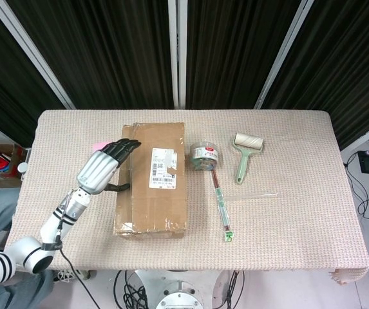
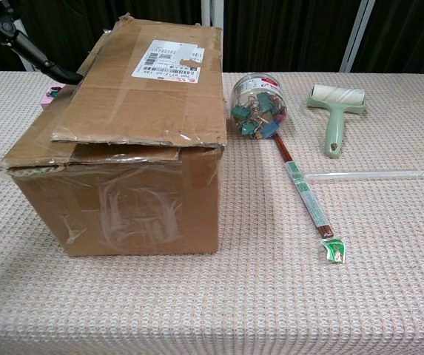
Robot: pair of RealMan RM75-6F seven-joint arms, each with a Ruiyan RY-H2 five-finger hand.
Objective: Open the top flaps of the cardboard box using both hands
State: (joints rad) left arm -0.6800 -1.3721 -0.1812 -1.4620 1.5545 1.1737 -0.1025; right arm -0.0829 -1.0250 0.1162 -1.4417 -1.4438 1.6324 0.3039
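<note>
The cardboard box point(image 1: 151, 179) sits at the table's point(image 1: 287, 219) nine o'clock side, flaps down, a white label point(image 1: 162, 168) on top. My left hand point(image 1: 102, 168) hovers at the box's nine o'clock edge, fingers spread and holding nothing, dark fingertips point(image 1: 129, 145) over the top. At the box's three o'clock lie a long stick point(image 1: 221, 203), a clear rod point(image 1: 250, 196), a jar of clips point(image 1: 205, 156) and a lint roller point(image 1: 244, 153). My right hand appears in neither view.

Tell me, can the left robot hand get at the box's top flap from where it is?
Probably yes. The left robot hand is open beside the cardboard box, fingers over its left top edge, and nothing lies between them.
</note>
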